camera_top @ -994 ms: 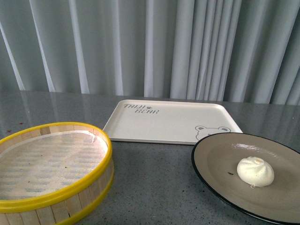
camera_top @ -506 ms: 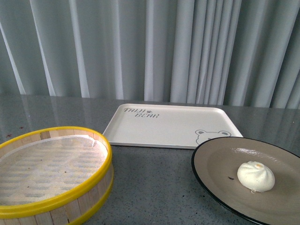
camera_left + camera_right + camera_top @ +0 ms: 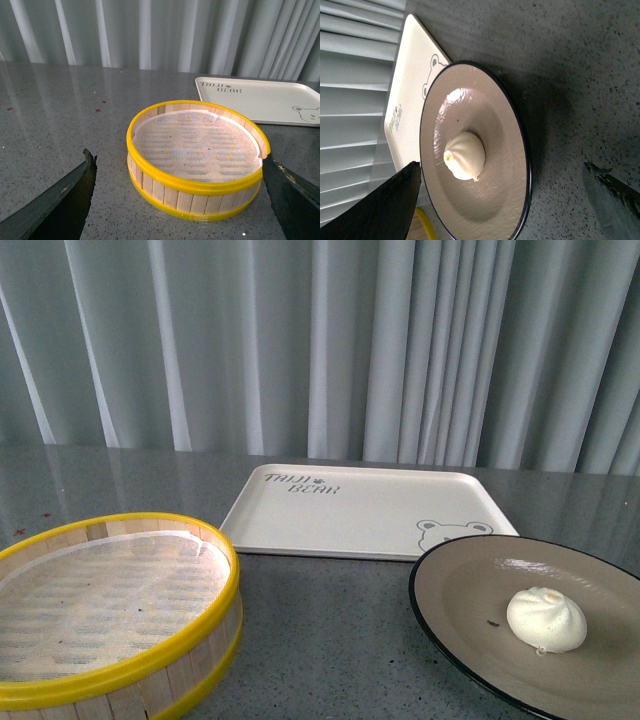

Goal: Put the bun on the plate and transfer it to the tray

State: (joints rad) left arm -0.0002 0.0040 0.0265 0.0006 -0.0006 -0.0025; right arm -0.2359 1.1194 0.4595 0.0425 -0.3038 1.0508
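Observation:
The cream-white bun [image 3: 546, 619] lies on the beige-grey, black-rimmed plate [image 3: 460, 590] at the front right of the table. Behind it, the flat cream tray [image 3: 350, 505] with bear lettering holds nothing. Neither arm shows in the front view. In the right wrist view my right gripper [image 3: 501, 165] is open, its fingers spread wide on either side of the plate [image 3: 495, 200], apart from the bun [image 3: 465, 155]; the tray [image 3: 412, 85] lies beyond. My left gripper [image 3: 178, 159] is open too, its fingers flanking the bamboo steamer.
A round yellow-rimmed bamboo steamer [image 3: 120, 670] with a white liner stands at the front left and is in the middle of the left wrist view [image 3: 200, 187]. The tray's corner [image 3: 265, 100] shows behind it there. Grey curtains hang past the table's far edge.
The whole scene sits slightly lower in the front view than a second ago. Bun, plate, tray and steamer keep their places relative to each other.

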